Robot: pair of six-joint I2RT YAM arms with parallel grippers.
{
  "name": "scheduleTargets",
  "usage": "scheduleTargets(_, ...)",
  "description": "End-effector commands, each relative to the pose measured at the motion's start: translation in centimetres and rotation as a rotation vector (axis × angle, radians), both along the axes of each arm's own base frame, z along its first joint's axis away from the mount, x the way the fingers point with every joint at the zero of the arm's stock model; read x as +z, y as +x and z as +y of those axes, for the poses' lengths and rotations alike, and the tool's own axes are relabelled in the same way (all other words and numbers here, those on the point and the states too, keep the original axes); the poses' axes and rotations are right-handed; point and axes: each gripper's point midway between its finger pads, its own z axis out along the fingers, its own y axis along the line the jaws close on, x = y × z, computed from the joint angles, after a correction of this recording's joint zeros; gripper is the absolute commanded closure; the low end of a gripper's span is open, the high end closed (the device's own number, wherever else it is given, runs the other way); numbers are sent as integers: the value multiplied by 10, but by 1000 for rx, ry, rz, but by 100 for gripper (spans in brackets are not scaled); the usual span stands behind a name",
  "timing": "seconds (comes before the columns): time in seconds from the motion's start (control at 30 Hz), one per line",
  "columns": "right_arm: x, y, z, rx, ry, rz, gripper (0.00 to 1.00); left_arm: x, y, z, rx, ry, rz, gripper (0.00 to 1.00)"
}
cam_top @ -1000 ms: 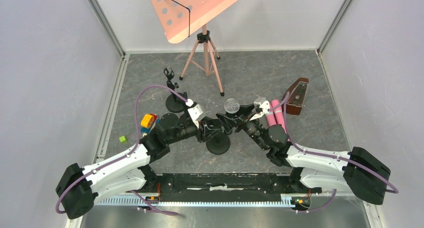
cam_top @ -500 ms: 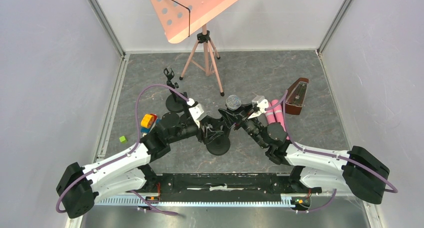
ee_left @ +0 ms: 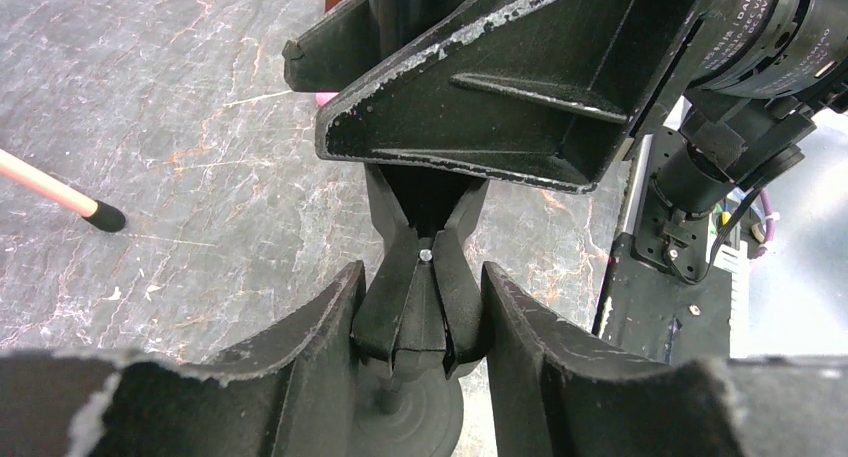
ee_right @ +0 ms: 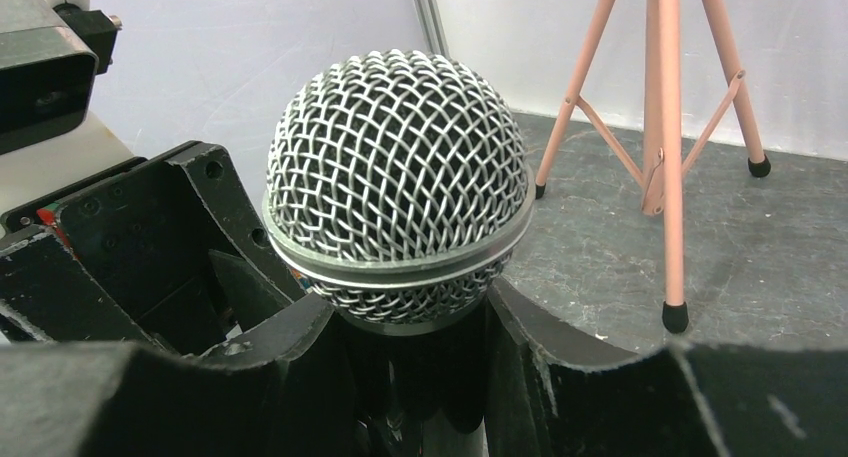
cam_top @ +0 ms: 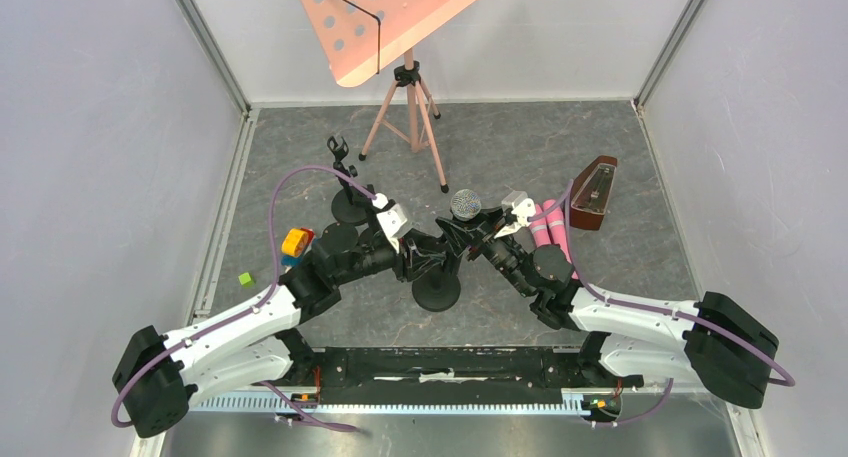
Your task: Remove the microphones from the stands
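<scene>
The microphone, black with a silver mesh head (cam_top: 465, 205) (ee_right: 398, 182), stands in the middle of the table above a black stand with a round base (cam_top: 437, 289) (ee_left: 415, 417). My right gripper (cam_top: 472, 239) (ee_right: 412, 362) is shut on the microphone's black body just under the mesh head. My left gripper (cam_top: 428, 257) (ee_left: 418, 322) is shut on the stand's black clip, just under the right gripper's fingers (ee_left: 500, 87). The microphone's lower body is hidden by the grippers.
A second black stand (cam_top: 347, 192) with an empty clip stands back left. A pink music stand (cam_top: 405, 87) on a tripod is at the back. A brown metronome (cam_top: 592, 193) and pink cylinders (cam_top: 553, 229) lie right. A coloured block pile (cam_top: 295, 245) and small green cube (cam_top: 245, 278) lie left.
The microphone head and my right gripper have shifted slightly away from the arm bases. My left gripper has stayed on the stand's clip.
</scene>
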Motion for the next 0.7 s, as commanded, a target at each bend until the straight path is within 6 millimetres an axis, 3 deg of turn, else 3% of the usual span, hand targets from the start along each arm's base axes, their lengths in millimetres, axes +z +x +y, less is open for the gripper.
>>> scheduleTargets(0.0, -1, -3, 10, 36, -7, 27, 61, 16, -2, -3, -24, -19, -29, 52)
scheduleTargets(0.67, -8, -2, 1, 5, 7, 54, 60, -3, -3, 6, 1, 43, -11, 82)
